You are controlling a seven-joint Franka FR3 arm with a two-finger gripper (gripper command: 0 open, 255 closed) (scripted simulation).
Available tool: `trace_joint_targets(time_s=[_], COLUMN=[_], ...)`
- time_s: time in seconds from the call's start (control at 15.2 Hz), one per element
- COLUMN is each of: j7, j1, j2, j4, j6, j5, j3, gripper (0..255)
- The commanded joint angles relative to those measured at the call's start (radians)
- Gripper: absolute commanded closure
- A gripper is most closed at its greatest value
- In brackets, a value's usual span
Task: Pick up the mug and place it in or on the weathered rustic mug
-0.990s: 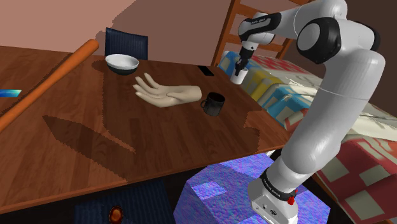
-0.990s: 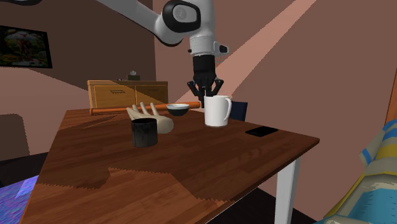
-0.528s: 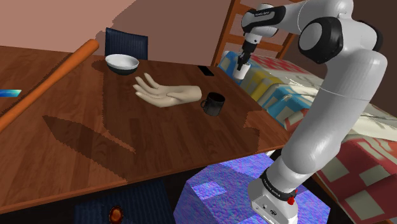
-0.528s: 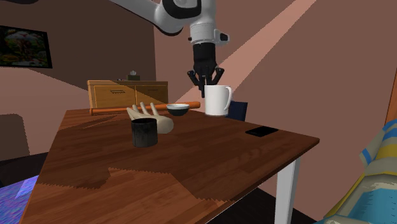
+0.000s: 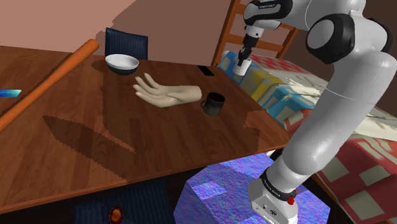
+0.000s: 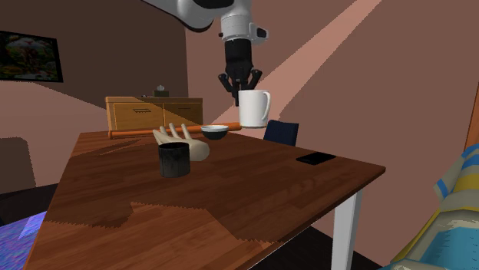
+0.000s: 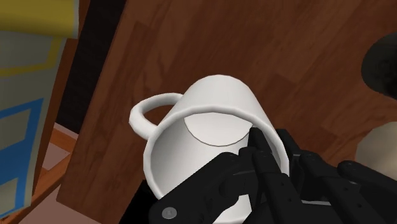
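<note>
1. Over the last second the white mug (image 6: 253,108) has risen in steps. It now hangs well clear of the surface (image 6: 230,201) and has drifted a little toward the second exterior view's left.
2. By my reading the pick-up is done and only the carry and set-down remain. The target, the dark mug (image 6: 174,159), stands on the surface just beside the mannequin hand (image 5: 167,93), below the white mug and well apart from it.
3. The pincer (image 6: 237,92) is nearly closed, pinching the white mug's wall at the rim. In the wrist view one finger sits inside the cup and the other outside, on the side away from the handle. It touches nothing else.
4. A rim grip like this may let the mug swing, so I'd move it across gently.
</note>
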Motion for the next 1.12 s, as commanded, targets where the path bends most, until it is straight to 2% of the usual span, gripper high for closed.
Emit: trace_joint_targets(time_s=[0.0, 0.53, 1.06], j7=[0.051, 0.255, 0.452], j1=[0.033, 0.121, 0.186], j2=[-0.073, -0.3, -0.466], j4=[-0.083, -0.311, -0.458], j6=[0.015, 0.022, -0.007], j5=[-0.033, -0.119, -0.137], j3=[0.013, 0.107, 0.231], gripper=[255, 255, 255])
